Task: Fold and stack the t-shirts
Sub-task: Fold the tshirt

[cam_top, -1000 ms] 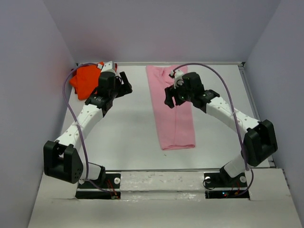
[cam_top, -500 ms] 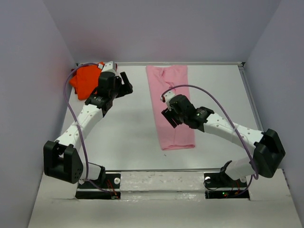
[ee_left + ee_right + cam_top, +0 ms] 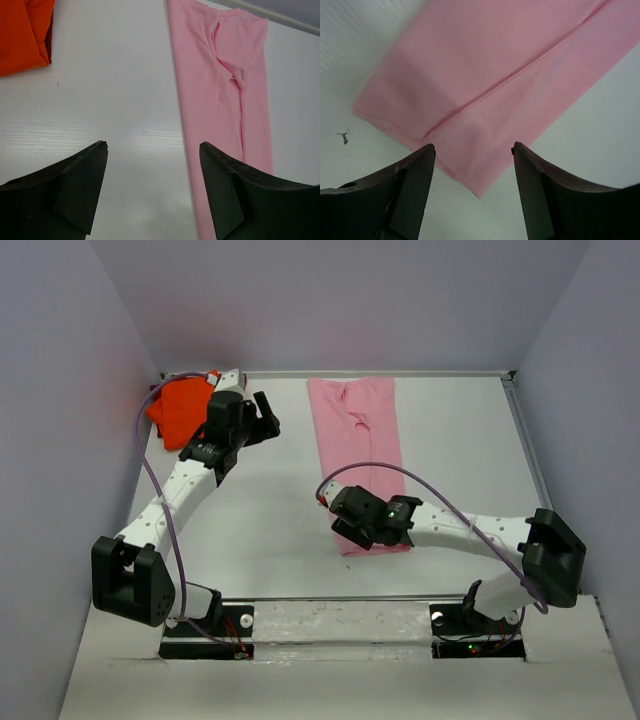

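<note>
The light pink t-shirt [image 3: 360, 440] lies folded lengthwise as a long strip from the back edge toward the front, with a crease bump near its collar end [image 3: 235, 75]. My right gripper [image 3: 345, 528] is open and low over the strip's near end. In the right wrist view the gripper [image 3: 473, 147] straddles the pink near corner [image 3: 470, 125]. My left gripper [image 3: 268, 420] is open and empty over bare table left of the pink shirt, as the left wrist view [image 3: 153, 144] also shows. The bright orange t-shirt [image 3: 180, 410] is bunched at the back left. A dark red edge [image 3: 48, 42] shows beside it.
Grey walls enclose the white table [image 3: 270, 510] on the left, back and right. A raised rim [image 3: 525, 440] runs along the table's right side. The right arm's purple cable [image 3: 440, 502] arcs above the pink shirt's near half.
My right arm has swung from the pink shirt's back half down to its near end and lowered there, still open. The left arm and the shirts have not moved.
</note>
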